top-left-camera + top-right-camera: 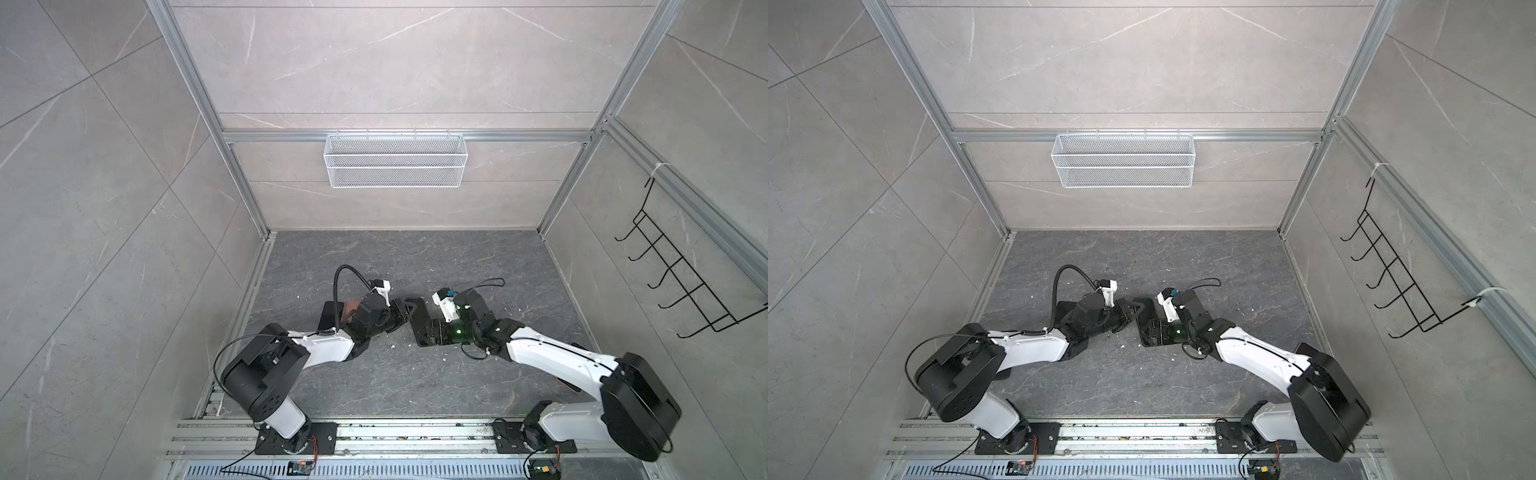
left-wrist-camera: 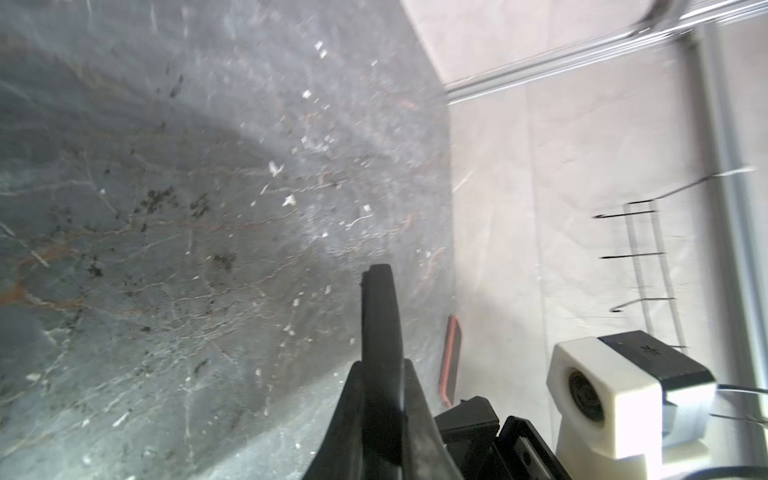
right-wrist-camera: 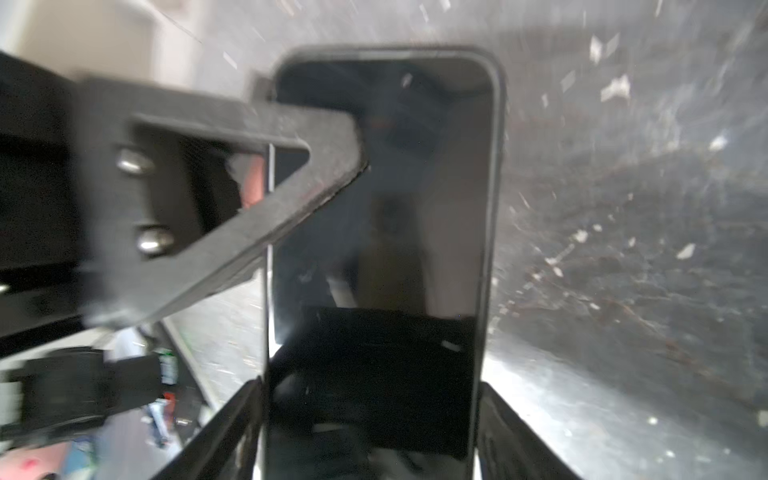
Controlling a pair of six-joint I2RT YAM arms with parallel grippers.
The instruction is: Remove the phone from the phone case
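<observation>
**White-and-black arms, cabled and screwed**

The left arm (image 1: 320, 349) and right arm (image 1: 552, 357) share white link shells and black joint housings. A ribbed black hose (image 1: 337, 286) arcs from the left one. A thin black cable (image 1: 494, 280) loops off the right, where a green light (image 1: 457, 332) glows. The left gripper (image 2: 378, 282) is matte black and tapered, with two silver screws (image 3: 153, 241) at its root.

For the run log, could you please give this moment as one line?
right claw: grips phone | left claw: shut, at phone's edge
</observation>
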